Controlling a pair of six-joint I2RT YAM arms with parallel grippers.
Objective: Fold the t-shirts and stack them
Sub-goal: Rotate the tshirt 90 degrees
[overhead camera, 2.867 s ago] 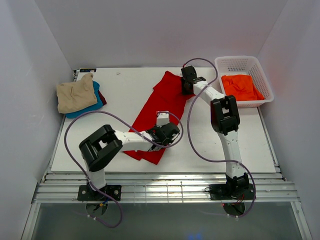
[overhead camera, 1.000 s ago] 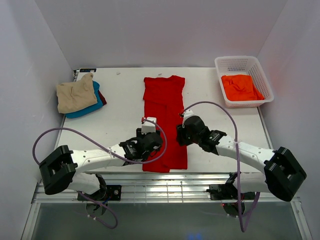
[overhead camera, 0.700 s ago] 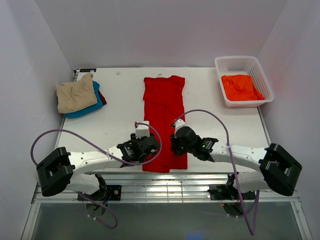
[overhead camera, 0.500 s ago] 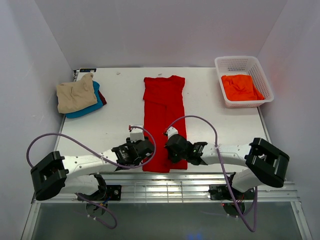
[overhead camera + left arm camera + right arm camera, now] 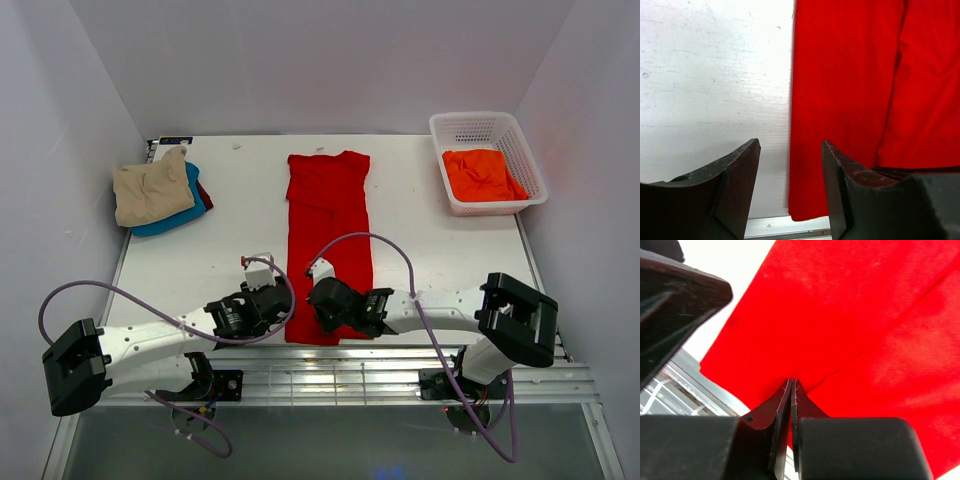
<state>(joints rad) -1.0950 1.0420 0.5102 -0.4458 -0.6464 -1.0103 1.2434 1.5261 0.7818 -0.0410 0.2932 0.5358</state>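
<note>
Now my right hand [image 5: 791,385] hovers shut and empty over red t-shirt [image 5: 328,215] hem; left hand [image 5: 791,145] open, empty, astride its edge, readying the fold.

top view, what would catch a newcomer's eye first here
The red t-shirt lies as a long strip down the middle. At its near end the right gripper is shut and empty just above the cloth, the left gripper open at its left edge. An orange t-shirt sits in the far-right basket.
</note>
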